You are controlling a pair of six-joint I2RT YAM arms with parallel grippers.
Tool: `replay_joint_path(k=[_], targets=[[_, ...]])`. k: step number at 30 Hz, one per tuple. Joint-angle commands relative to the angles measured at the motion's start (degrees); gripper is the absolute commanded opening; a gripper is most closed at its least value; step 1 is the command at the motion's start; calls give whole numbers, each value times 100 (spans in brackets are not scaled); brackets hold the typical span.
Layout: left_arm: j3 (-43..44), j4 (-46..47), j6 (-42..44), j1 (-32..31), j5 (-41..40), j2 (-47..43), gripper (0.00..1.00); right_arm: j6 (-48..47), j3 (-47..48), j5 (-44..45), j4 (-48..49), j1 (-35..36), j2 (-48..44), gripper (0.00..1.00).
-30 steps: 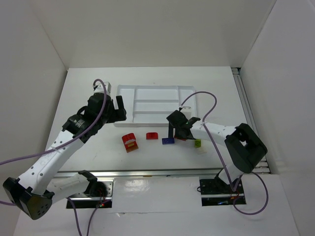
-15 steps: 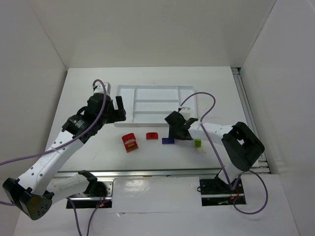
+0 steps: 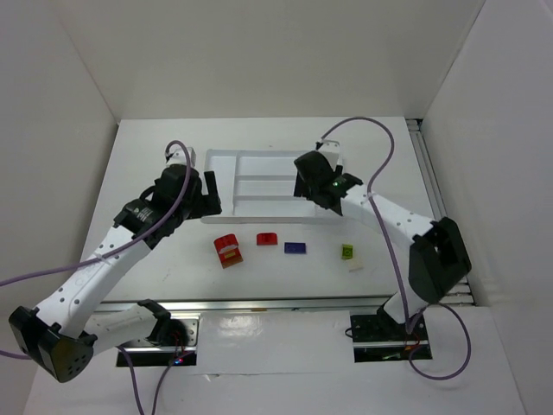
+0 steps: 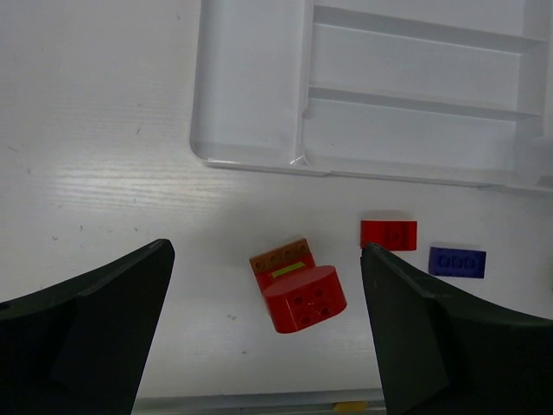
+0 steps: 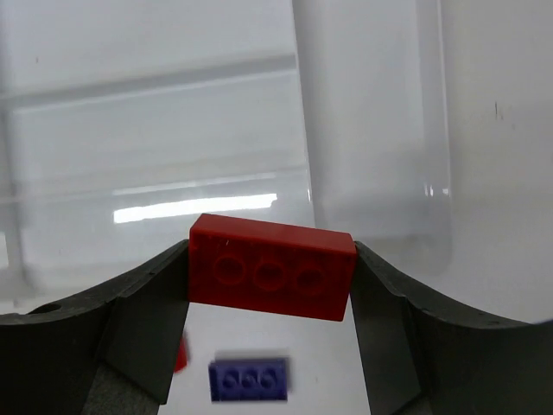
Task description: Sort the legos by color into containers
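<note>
The worktop (image 3: 155, 156) carries a white tray (image 3: 268, 164) at its far centre. Over the tray's right part the right gripper (image 3: 309, 183) pinches a red brick (image 5: 271, 267). The left gripper (image 3: 210, 192) gapes wide and holds nothing by the tray's left edge. Nearer, a blue brick (image 3: 295, 247) and a green brick (image 3: 346, 252) lie on open worktop.

— Where was the top camera?
— High above the near edge, facing down over the whole table (image 3: 259, 134).
— And the wrist ones?
— Much nearer, both looking down. All three views shared the tray (image 3: 220, 186)'s near edge and the blue brick (image 3: 295, 248).
</note>
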Motion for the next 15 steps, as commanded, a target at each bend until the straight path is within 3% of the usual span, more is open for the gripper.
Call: replay_joint_path(k=[1,5,11,15], targets=[[-5,-364,-284,-14,-155,79,100,-644,871,-95,248,-271,876,64],[-67,-451,-294,-14,134,79,97,-934,2222,-148,354,-491,1931,65],[-260,-540,-294,-14,73,-105,97,-1145,3307,-8,424,-553,3083,65],[-242,-610,206,-14,266,-105,97,-1198,4368,-69,257,-676,3848,67]])
